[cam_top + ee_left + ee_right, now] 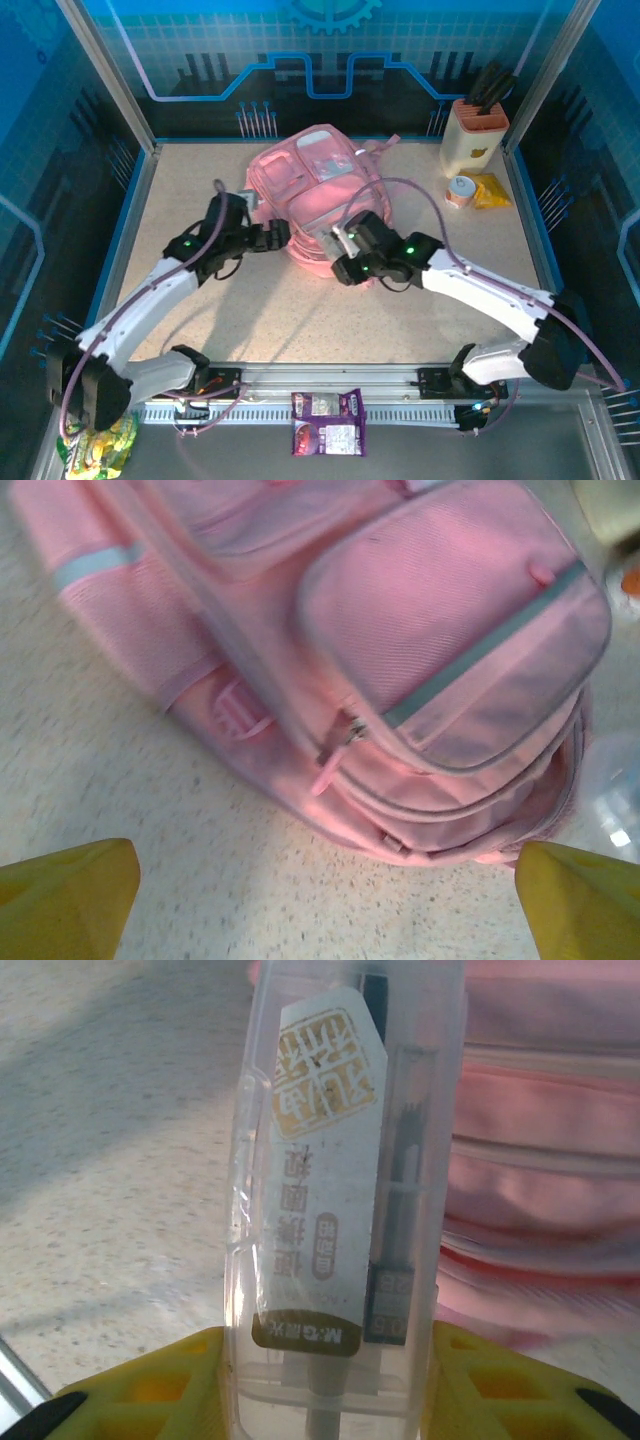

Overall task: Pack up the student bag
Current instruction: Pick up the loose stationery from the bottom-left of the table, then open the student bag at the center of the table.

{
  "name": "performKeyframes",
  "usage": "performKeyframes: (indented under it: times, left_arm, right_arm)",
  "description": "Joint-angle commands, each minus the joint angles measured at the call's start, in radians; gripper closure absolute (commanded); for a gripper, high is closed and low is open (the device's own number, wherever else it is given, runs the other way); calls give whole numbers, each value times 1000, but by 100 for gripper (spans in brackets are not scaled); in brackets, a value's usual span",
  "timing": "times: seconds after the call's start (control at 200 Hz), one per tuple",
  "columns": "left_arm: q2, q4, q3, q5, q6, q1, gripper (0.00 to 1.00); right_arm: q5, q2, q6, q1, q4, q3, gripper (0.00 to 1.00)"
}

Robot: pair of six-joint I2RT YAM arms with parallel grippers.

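Note:
The student bag (315, 185) is a large pink backpack lying flat at the middle back of the table. In the left wrist view its front pocket (450, 630) and zipper pull (330, 770) lie just ahead of my left gripper (325, 910). That gripper is open, with bare table between its yellow fingertips (70, 895). From above, the left gripper (279, 237) sits at the bag's near left edge. My right gripper (325, 1390) is shut on a clear plastic pen case (340, 1160) with a white label. It holds the case at the bag's near edge (328, 242).
A beige holder with black handles (473, 135) stands at the back right, with a tape roll (460, 190) and a yellow packet (490, 190) beside it. A purple snack packet (327, 422) lies on the front rail. A yellow-green packet (95, 445) lies at the front left.

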Motion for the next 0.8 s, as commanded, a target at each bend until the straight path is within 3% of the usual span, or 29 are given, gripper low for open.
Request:
performKeyframes:
  times: [0.0,0.22,0.325,0.515,0.63,0.795]
  left_arm:
    - [113,83,82,-100,238,-93,2]
    - [330,202,175,-97,473,-205,1]
    - [433,239,222,-179,577,-247,1]
    - [579,241,314,-292,641,-250,1]
    - [595,282,334,-380,664,-246,12]
    - [575,266,366,-325,656,-235,34]
  right_arm:
    - [-2,-57,-5,-87,-144,-13,56]
    - [-83,-79,-15,-269,-172,-38,56]
    - [-112,-76,-12,-321,-155,-53,56]
    - [-169,-67,-5,-381,-124,-78,57]
    - [-180,-58,-1,-387,-115,-88,57]
    - [-211,-29,8,-389,-98,-95,58]
